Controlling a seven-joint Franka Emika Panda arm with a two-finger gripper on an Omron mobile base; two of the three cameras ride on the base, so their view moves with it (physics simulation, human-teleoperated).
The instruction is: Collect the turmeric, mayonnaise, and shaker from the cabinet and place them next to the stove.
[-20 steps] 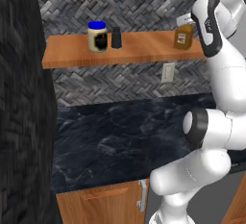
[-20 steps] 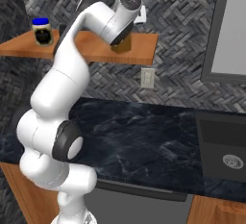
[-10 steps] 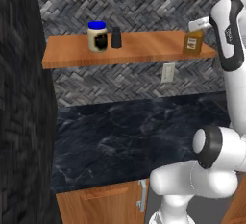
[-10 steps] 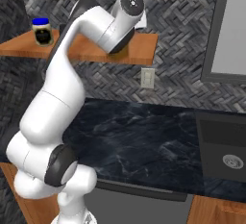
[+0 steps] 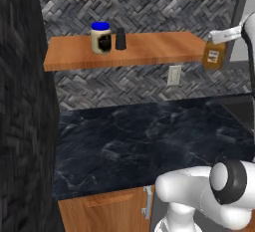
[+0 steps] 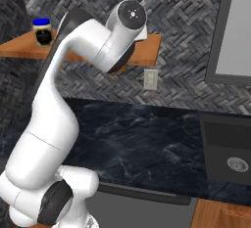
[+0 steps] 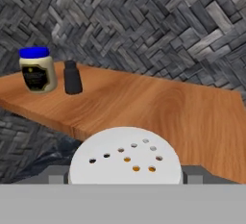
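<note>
The turmeric (image 5: 213, 57), an amber jar, hangs just in front of the cabinet shelf (image 5: 139, 51), near its right end, with my gripper (image 5: 215, 47) shut on it from the side. In the hand view its pale perforated lid (image 7: 126, 162) sits between my fingertips (image 7: 191, 174). The mayonnaise (image 5: 101, 38) with its blue lid and the dark shaker (image 5: 120, 39) stand side by side on the shelf's left part. They also show in the hand view, the mayonnaise (image 7: 37, 69) beside the shaker (image 7: 72, 77). I cannot tell whether the dark unit with a round knob (image 6: 237, 164) is the stove.
A black marbled counter (image 5: 149, 136) runs below the shelf, with a wall outlet (image 5: 174, 74) on the herringbone wall. A dark wall (image 5: 25, 126) stands at the left. A grey panel in a dark frame (image 6: 235, 31) hangs at the right. My arm (image 6: 83, 51) crosses in front of the shelf.
My gripper has carried the turmeric out from over the shelf's right end to just beyond its front edge. The mayonnaise and shaker have stayed put.
</note>
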